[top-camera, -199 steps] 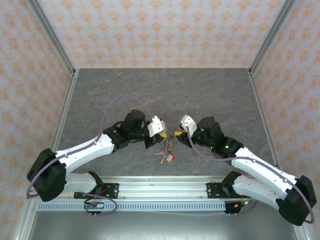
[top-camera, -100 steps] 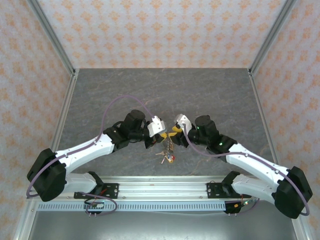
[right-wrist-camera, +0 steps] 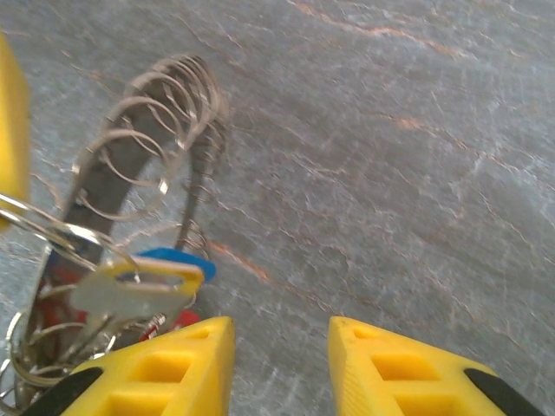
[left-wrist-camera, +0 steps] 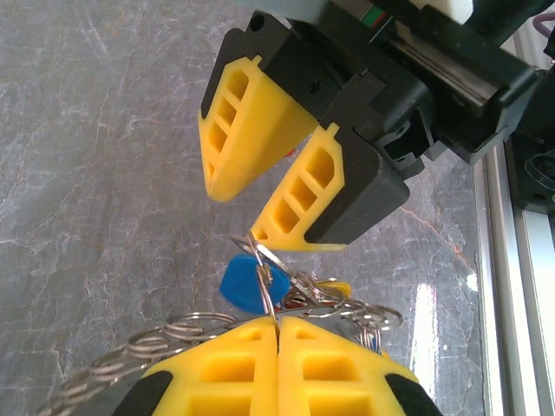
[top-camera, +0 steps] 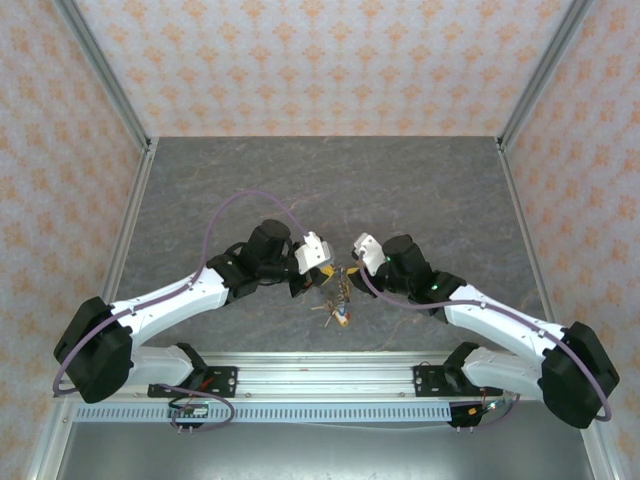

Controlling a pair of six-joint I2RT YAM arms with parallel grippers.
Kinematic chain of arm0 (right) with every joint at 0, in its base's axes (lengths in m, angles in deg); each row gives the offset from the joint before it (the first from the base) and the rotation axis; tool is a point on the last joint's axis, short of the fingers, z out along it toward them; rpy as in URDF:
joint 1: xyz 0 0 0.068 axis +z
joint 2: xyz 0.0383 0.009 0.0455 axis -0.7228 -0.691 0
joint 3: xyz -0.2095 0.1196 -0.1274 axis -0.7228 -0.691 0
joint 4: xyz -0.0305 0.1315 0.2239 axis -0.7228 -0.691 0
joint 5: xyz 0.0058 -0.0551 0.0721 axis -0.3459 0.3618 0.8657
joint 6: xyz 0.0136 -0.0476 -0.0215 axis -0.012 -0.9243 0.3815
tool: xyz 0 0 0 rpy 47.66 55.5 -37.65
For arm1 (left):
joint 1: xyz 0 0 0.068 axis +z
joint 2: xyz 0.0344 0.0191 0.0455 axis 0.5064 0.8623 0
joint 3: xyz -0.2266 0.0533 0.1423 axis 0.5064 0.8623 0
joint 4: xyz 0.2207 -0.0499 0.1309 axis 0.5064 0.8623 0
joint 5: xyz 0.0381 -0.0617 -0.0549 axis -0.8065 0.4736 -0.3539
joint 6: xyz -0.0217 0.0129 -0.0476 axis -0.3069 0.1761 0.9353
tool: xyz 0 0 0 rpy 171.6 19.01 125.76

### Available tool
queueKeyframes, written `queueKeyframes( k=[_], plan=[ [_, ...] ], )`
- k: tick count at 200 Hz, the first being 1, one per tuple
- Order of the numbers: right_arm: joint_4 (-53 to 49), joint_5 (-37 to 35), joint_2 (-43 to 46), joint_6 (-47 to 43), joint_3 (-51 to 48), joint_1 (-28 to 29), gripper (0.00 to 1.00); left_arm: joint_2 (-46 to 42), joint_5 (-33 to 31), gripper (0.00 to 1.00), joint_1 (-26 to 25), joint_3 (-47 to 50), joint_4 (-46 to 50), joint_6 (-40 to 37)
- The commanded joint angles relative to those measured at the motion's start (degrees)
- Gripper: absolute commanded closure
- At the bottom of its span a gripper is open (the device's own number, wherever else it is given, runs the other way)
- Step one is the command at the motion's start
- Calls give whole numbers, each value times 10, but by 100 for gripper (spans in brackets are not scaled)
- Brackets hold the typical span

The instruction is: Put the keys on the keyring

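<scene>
Keyring: the silvery-grey keyring (right-wrist-camera: 113, 165), its rim scalloped with wire loops, appears to be lifted just off the grey marbled tabletop (top-camera: 420, 190), a little toward 6 o'clock from the table's centre.
Keys: small silver metal keys (right-wrist-camera: 130, 290) with red, blue and yellow plastic tags dangle in a bunch at the ring's 6 o'clock. How many are properly threaded cannot be told.
Left gripper (left-wrist-camera: 277, 334): at the ring's 11 o'clock, yellow fingers pressed together, pinching wire at the rim.
Right gripper (right-wrist-camera: 279, 329): at the ring's 1 o'clock, jaws spread with nothing between them, tips just beside the blue tag (left-wrist-camera: 245, 284).
Risk: the spread jaws may close on a rim loop instead of a key and drag the ring out of that thin pinch, and the whole bunch would drop.
Risk: a nudge could set the bunch swinging, so the wanted key slips aside.
</scene>
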Motion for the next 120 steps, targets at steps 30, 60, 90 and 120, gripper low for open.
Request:
queueKeyframes(
  k=[30, 60, 90, 120],
  plan=[
    [-2, 45, 86, 12, 3, -1, 61, -5, 6, 100, -6, -21, -24, -1],
    [50, 94, 94, 84, -18, -2, 56, -1, 10, 100, -6, -25, -24, -1],
    [51, 112, 53, 114, -4, -3, 55, -1, 12, 100, -5, -27, -24, -1],
    [67, 125, 19, 130, -1, -3, 54, -4, 12, 100, -5, -27, -22, 0]
  ],
)
